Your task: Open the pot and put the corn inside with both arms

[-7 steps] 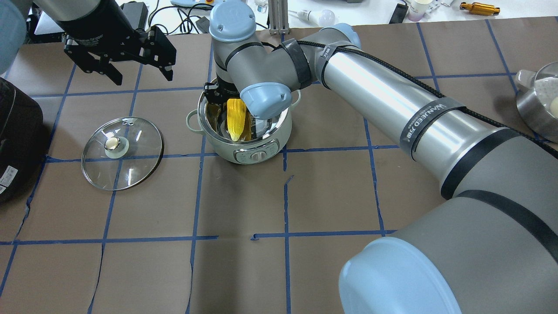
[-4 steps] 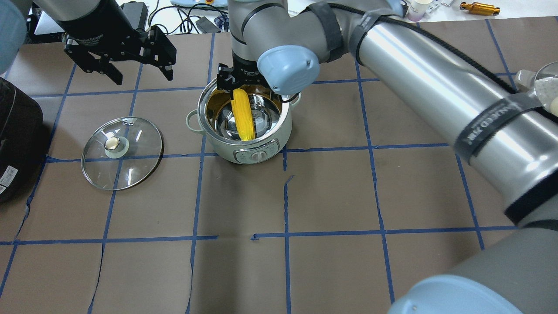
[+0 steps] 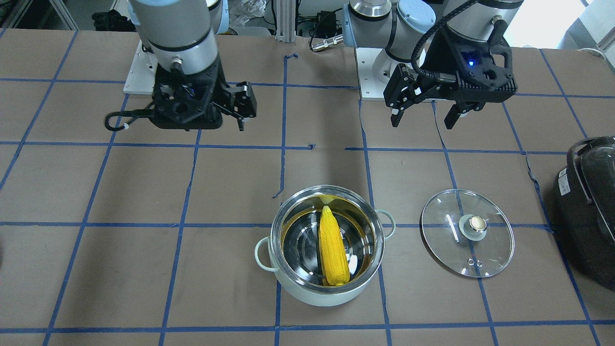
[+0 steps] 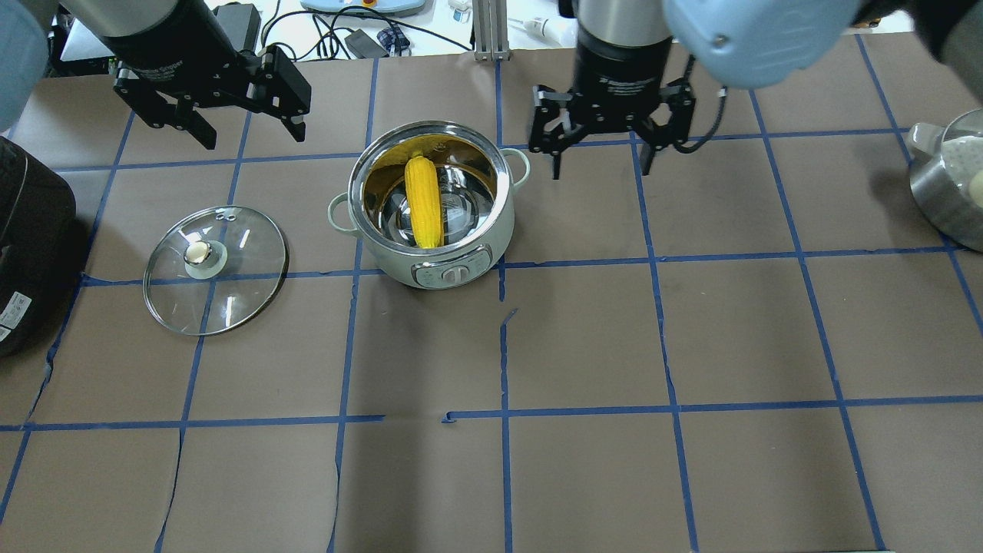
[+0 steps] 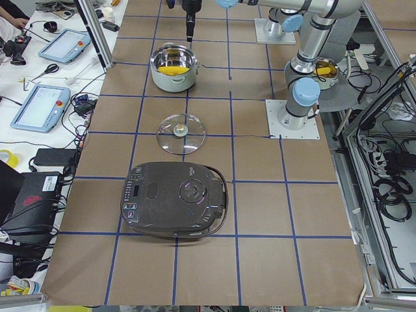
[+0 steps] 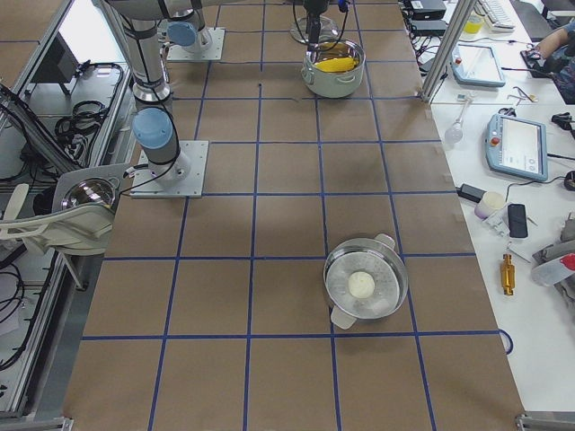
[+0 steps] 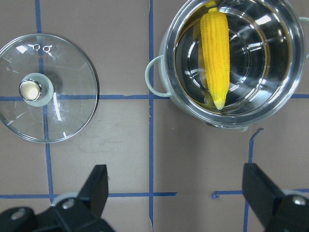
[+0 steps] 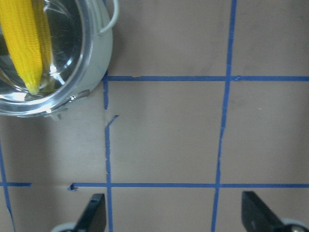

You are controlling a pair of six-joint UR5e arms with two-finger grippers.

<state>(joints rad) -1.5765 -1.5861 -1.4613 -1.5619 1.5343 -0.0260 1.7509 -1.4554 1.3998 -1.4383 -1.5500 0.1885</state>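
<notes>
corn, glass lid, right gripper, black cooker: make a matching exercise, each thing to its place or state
1 corn
2 glass lid
3 right gripper
4 black cooker

a open and empty, beside the pot
b lying inside the pot
c at the table's left end
d flat on the table, knob up

Pairs: 1-b, 2-d, 3-a, 4-c
</notes>
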